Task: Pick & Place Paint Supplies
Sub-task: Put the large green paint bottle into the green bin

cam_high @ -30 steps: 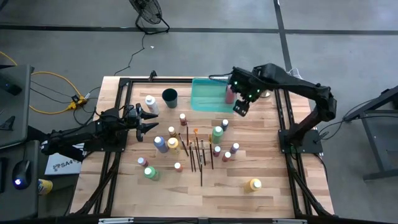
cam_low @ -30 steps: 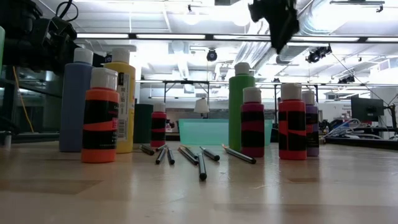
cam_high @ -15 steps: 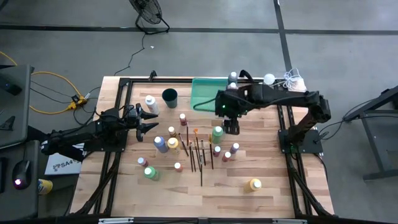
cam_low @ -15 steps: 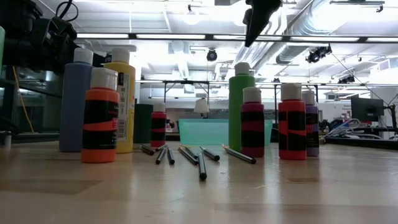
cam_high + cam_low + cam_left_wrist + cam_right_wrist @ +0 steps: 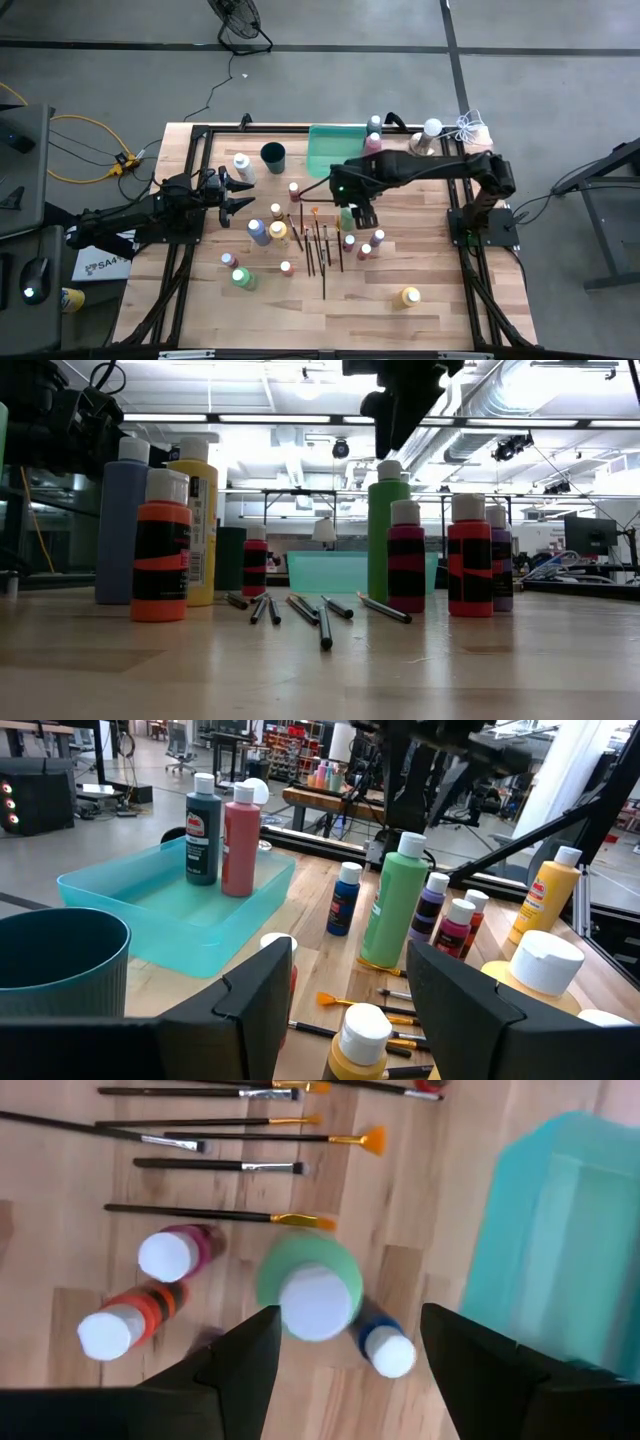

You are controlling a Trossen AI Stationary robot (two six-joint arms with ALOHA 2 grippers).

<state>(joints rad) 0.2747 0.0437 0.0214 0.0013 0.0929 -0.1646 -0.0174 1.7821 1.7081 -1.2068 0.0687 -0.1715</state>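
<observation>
While the left gripper [image 5: 238, 191] waits near the table's left side with its 2 fingers spread and nothing between them, the right gripper [image 5: 361, 213] hangs directly above the tall green bottle [image 5: 349, 216] in the middle of the table. Its fingers [image 5: 240, 1370] stand apart on either side of the bottle's white cap [image 5: 318, 1302] in the right wrist view, and they grip nothing. From the low view the gripper sits just over the cap without touching it.

Beside the green bottle stand a blue bottle [image 5: 384, 1343], a magenta bottle [image 5: 174, 1252] and an orange-red bottle [image 5: 122, 1323]. Several thin dark-handled paintbrushes [image 5: 320, 245] lie side by side on the wood, just to the left of the green bottle in the high view.

At the table's far edge lies the translucent green tray [image 5: 325, 160]. 2 bottles already stand inside it: a dark teal one [image 5: 203, 816] and a red one [image 5: 241, 838]. A dark round cup [image 5: 273, 155] sits just left of the tray, and a white bottle [image 5: 242, 165] stands left of the cup.

More bottles are scattered over the near half of the table [image 5: 440, 320], among them a yellow bottle [image 5: 409, 296] well apart toward the near right and a small green one [image 5: 243, 279] toward the near left.
</observation>
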